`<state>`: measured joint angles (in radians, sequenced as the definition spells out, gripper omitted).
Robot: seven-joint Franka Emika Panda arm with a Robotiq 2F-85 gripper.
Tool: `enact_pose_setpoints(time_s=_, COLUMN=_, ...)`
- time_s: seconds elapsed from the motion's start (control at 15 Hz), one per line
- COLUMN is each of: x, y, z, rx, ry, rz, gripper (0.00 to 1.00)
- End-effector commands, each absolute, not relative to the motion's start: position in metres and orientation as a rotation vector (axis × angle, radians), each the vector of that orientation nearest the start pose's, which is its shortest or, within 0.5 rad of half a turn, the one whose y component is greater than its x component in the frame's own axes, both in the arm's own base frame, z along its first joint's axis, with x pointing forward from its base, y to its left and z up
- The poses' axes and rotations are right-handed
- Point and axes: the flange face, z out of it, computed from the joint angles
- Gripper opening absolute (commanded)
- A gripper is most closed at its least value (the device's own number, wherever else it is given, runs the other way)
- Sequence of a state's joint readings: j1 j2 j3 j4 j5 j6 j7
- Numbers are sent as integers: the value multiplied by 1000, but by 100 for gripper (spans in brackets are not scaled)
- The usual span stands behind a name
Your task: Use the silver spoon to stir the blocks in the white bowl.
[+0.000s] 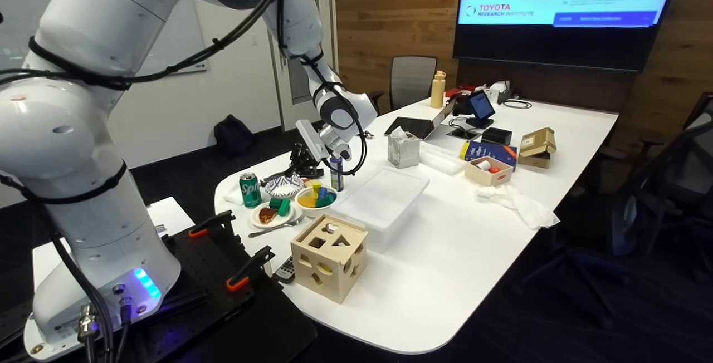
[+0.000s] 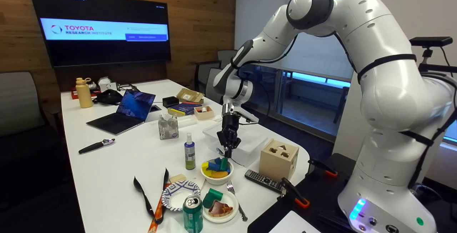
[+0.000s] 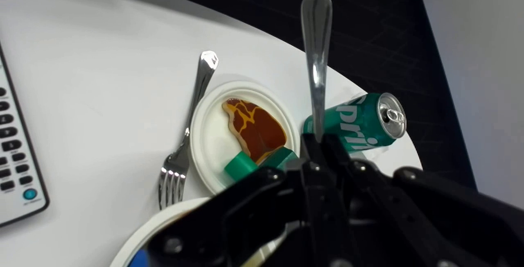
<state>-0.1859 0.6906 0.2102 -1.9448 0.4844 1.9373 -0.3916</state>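
In the wrist view the gripper (image 3: 320,141) is pinched together on the silver spoon (image 3: 317,50), whose handle sticks out past the fingertips. The spoon's head is hidden there. In an exterior view the gripper (image 2: 227,153) hangs over the far side of the white bowl (image 2: 217,181), with the spoon's head (image 2: 220,151) left of the fingers and its handle on the right. Blue, yellow, orange and green blocks (image 2: 216,168) fill that bowl. A green block (image 2: 224,164) lies just below the fingertips; whether they touch is unclear. The wrist view shows only the bowl's rim (image 3: 161,220) and a bit of its contents.
Close to the bowl are a plate (image 2: 228,216) with a toy steak and green pieces, a fork (image 2: 238,201), a soda can (image 2: 192,216), a patterned dish (image 2: 180,196), a spray bottle (image 2: 190,154), a remote (image 2: 263,180), a wooden cut-out box (image 1: 328,263) and a translucent bin (image 1: 384,193).
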Motion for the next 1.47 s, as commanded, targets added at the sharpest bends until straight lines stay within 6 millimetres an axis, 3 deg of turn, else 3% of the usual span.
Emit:
enact_pose_setpoints(time_s=0.0, x=534, y=49, z=106, rx=-2420, ry=-43, rz=800, gripper=2)
enact_pose_setpoints(time_s=0.4, x=538, y=48, z=113, rx=-2376, ry=100, rz=1076, gripper=2)
enact_pose_setpoints(time_s=0.67, x=555, y=51, z=107, rx=-2279, ry=93, rz=1311, gripper=2)
enact_pose_setpoints(time_s=1.0, x=578, y=65, z=65, rx=-2246, ry=104, rz=1429, gripper=2)
enact_pose_setpoints(time_s=1.4, x=581, y=87, z=8, rx=-2256, ry=203, rz=1517, gripper=2)
